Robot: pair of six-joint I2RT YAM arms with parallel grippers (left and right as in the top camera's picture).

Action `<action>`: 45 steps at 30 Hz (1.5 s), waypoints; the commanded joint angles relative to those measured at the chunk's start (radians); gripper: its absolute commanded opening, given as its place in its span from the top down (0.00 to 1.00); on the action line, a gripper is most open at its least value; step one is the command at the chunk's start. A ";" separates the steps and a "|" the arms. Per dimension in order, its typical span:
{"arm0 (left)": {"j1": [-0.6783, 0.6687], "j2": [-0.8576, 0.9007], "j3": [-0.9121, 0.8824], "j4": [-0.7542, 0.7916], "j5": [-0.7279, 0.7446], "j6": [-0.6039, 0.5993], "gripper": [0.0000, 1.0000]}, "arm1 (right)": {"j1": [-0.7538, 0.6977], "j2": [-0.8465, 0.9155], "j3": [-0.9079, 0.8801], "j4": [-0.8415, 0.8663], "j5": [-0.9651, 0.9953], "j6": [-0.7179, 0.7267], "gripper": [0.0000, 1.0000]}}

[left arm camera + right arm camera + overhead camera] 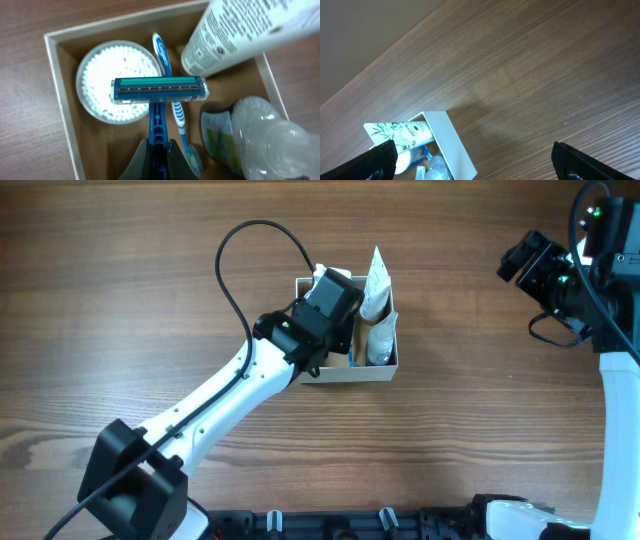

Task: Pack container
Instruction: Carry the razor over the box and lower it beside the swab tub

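Jaws of the left gripper (pixel 159 150) are clamped on the blue handle of a razor (pixel 159 91). The razor's head hangs crosswise above the inside of the container (pixel 61 107). The right gripper (pixel 527 265) hovers well apart from the box, over bare wood near the table's right edge. Its dark fingers (pixel 380 161) are spread wide with nothing between them.

The container stands near the middle of the table (pixel 120 290), its thin white walls square around a tan cardboard floor. Inside it, the left wrist view shows a round tub of cotton swabs (pixel 100 70) directly under the razor head. A blue and white toothbrush (pixel 178 117) lies beside the tub. A white tube (pixel 240 30) with small print leans across the far corner, and a clear bottle (pixel 260 137) with a green label stands at the right side.

The table is brown wood with long grain running left to right, darker streaks showing near its front. A black cable (pixel 232 255) from the left arm loops above the wood behind the box. A black rail (pixel 400 525) runs along the near edge in the overhead view. In the right wrist view the table ends in a straight edge, and beyond it is a plain, dull grey-brown surface (pixel 365 35) with no detail that can be made out.
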 commanded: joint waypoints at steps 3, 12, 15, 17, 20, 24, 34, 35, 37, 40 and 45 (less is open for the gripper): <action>0.011 0.008 -0.002 0.057 -0.036 0.164 0.96 | -0.003 0.007 -0.005 0.002 0.021 0.014 0.00; 0.079 0.008 -0.002 0.091 -0.018 0.499 0.93 | -0.003 0.007 -0.005 0.002 0.021 0.014 0.00; 0.106 0.008 -0.002 0.087 0.062 0.499 0.96 | -0.003 0.007 -0.005 0.002 0.021 0.014 0.00; 0.111 0.008 -0.002 0.087 0.111 0.499 0.96 | -0.003 0.007 -0.005 0.002 0.021 0.014 0.00; 0.108 0.008 -0.002 0.087 0.150 0.469 0.96 | -0.003 0.007 -0.005 0.002 0.021 0.014 0.00; 0.105 0.008 -0.003 0.085 0.150 0.345 0.96 | -0.003 0.007 -0.005 0.002 0.021 0.014 0.00; 0.103 0.041 -0.006 0.008 0.170 0.266 0.96 | -0.003 0.007 -0.005 0.002 0.021 0.014 0.00; 0.100 0.050 -0.006 0.004 0.176 0.266 0.96 | -0.003 0.007 -0.005 0.002 0.021 0.014 0.00; 0.094 0.061 -0.006 0.004 0.175 0.267 0.96 | -0.003 0.007 -0.005 0.002 0.021 0.014 0.00; 0.081 0.078 -0.006 0.007 0.175 0.268 0.96 | -0.003 0.007 -0.005 0.002 0.021 0.014 0.00; 0.059 0.087 -0.006 -0.017 0.175 0.270 0.96 | -0.003 0.007 -0.005 0.002 0.021 0.014 0.00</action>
